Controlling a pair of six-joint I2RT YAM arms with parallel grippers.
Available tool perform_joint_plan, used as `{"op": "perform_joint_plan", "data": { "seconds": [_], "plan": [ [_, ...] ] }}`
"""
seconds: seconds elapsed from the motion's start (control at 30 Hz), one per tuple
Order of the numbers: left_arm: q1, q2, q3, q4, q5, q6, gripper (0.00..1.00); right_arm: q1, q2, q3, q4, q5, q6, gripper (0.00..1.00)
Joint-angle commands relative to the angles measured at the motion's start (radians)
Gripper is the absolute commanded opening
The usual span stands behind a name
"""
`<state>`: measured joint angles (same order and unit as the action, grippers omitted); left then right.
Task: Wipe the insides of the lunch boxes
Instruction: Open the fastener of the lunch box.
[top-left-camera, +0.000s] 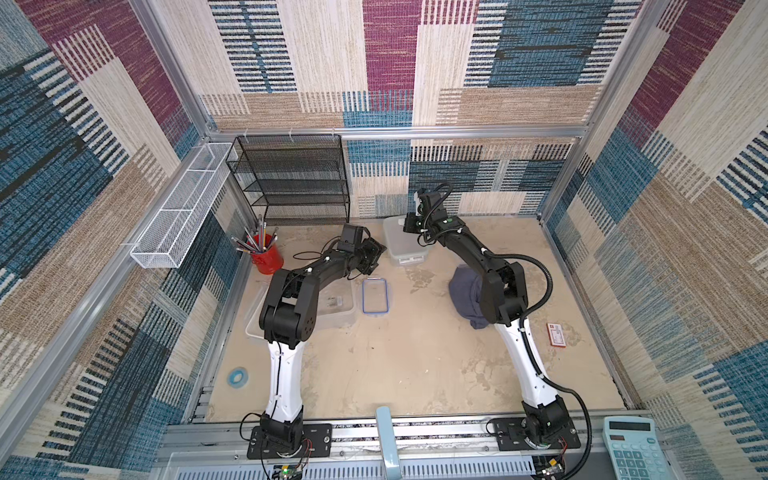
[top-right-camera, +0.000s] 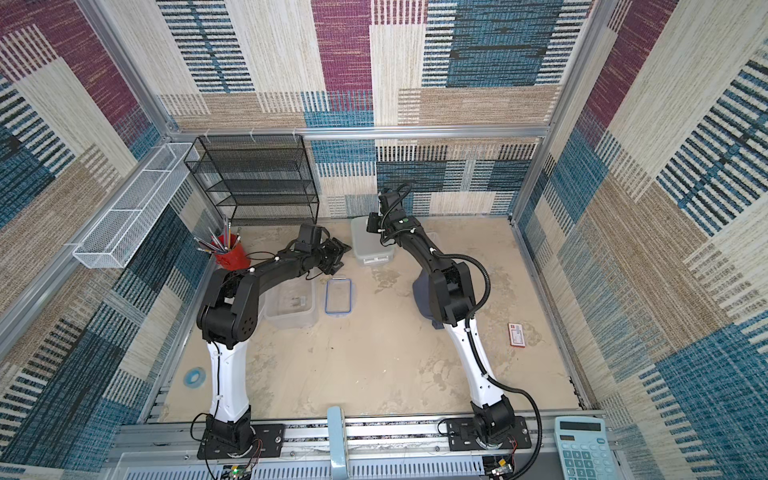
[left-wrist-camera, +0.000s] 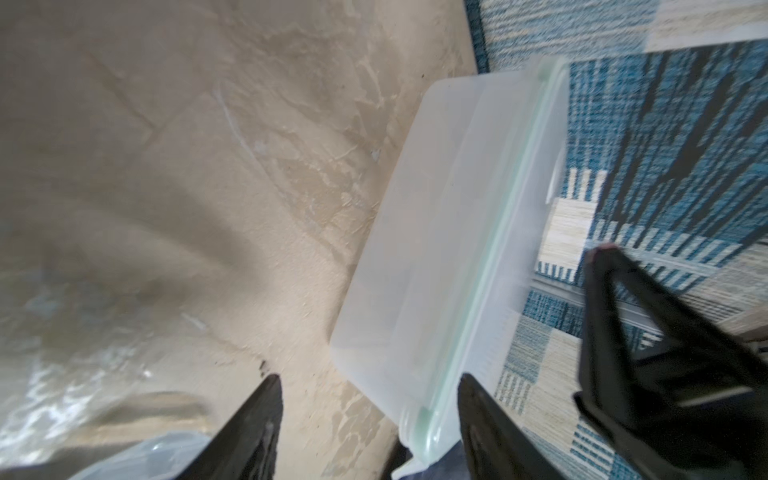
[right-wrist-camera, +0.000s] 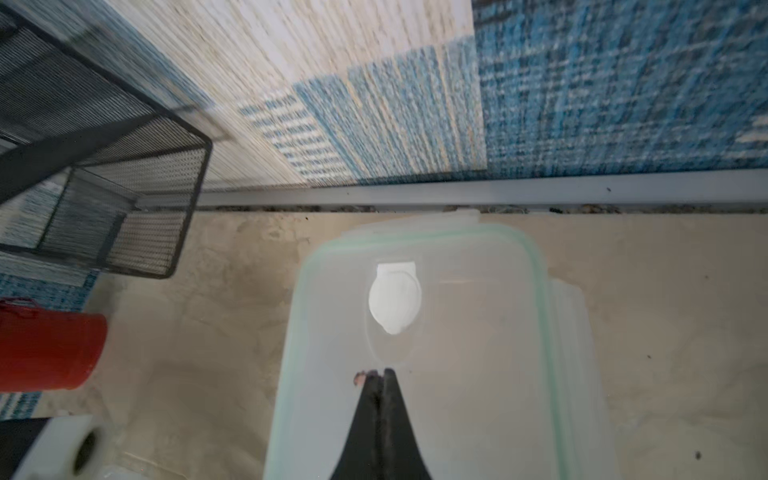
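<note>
Inventory of the bench (top-left-camera: 415, 365), as I found it:

1. My left fingers (top-left-camera: 371, 257): spread wide and pinching nothing, low over the bench just beside the green-rimmed tub (top-left-camera: 399, 249). In the left wrist view a corner of that tub showed between them. I could not tell whether either one touched it.
2. My right fingers (right-wrist-camera: 380, 376): pressed tight together with nothing between them, poised over the tub's lid, short of its white oval tab (right-wrist-camera: 395, 299). I could not tell whether they touched the lid.
3. Green-rimmed tub: translucent, lid on, at the back of the bench near the rear wall and to the right of the black mesh rack (top-left-camera: 295, 178).
4. Large tub (top-left-camera: 334, 305): translucent, open and lidless, on the left side of the bench, partly hidden under my left arm.
5. Blue-rimmed lid (top-left-camera: 376, 296): flat on the bench, just beside the large tub with a narrow gap between them. No tub sat beneath it.
6. Grey-blue cloth (top-left-camera: 461, 291): bunched on the bench, partly hidden behind my right arm and well apart from all the tubs.
7. Red cup (top-left-camera: 266, 255): upright, holding pencils, in front of the rack.
8. Sundries: blue tape roll (top-left-camera: 237, 377) near left; red card (top-left-camera: 556, 334) on the right.
</note>
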<state>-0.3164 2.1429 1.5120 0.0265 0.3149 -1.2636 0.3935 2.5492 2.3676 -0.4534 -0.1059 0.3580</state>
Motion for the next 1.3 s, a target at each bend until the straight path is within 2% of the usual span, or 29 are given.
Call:
{"op": "perform_joint_plan", "data": {
  "seconds": [0.0, 0.23, 0.67, 1.0, 1.27],
  "plan": [
    [-0.009, -0.006, -0.006, 0.155, -0.037, -0.100, 0.68, 0.001, 0.000, -0.036, -0.013, 0.045, -0.058, 0.00],
    [-0.041, 0.032, -0.012, 0.245, -0.050, -0.203, 0.68, 0.002, -0.012, -0.132, -0.018, 0.044, -0.048, 0.00],
    [-0.089, 0.057, -0.033, 0.317, -0.187, -0.293, 0.65, 0.007, -0.175, -0.485, 0.111, -0.012, 0.053, 0.00],
    [-0.091, 0.061, -0.003, 0.271, -0.268, -0.257, 0.64, 0.011, -0.221, -0.558, 0.140, -0.063, 0.087, 0.00],
    [-0.095, 0.078, 0.002, 0.316, -0.312, -0.297, 0.59, 0.015, -0.255, -0.641, 0.177, -0.078, 0.108, 0.00]
  ]
}}
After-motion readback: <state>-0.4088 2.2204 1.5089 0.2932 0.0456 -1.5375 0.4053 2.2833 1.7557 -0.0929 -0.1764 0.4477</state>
